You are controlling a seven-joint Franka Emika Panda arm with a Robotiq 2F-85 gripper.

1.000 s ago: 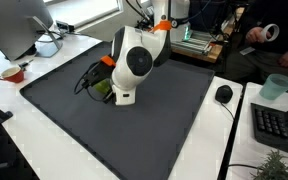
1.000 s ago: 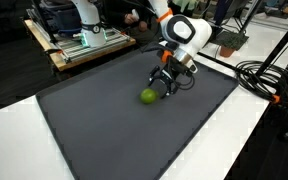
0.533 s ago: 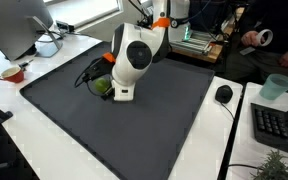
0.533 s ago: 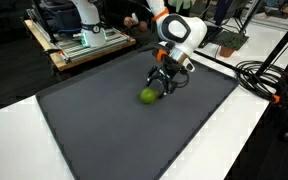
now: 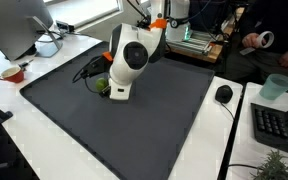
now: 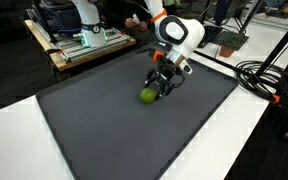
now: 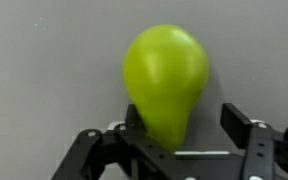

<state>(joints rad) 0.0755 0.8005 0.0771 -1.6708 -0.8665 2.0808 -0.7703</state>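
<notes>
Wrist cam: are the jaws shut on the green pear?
No: the gripper stands open around the green pear, its narrow end between the jaws, with grey mat showing between the pear and one finger.

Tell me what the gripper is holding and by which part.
Nothing is gripped. The gripper stands open, fingers astride the narrow end of the green fruit, with a gap beside one finger.

I've got a dark mat [image 5: 114, 130] on a white table [image 6: 9, 140]. Monitor [image 5: 14, 25] & kbd [image 5: 279, 125] at the edges, 1 wooden bench [image 6: 84, 46] in bkgd.
</notes>
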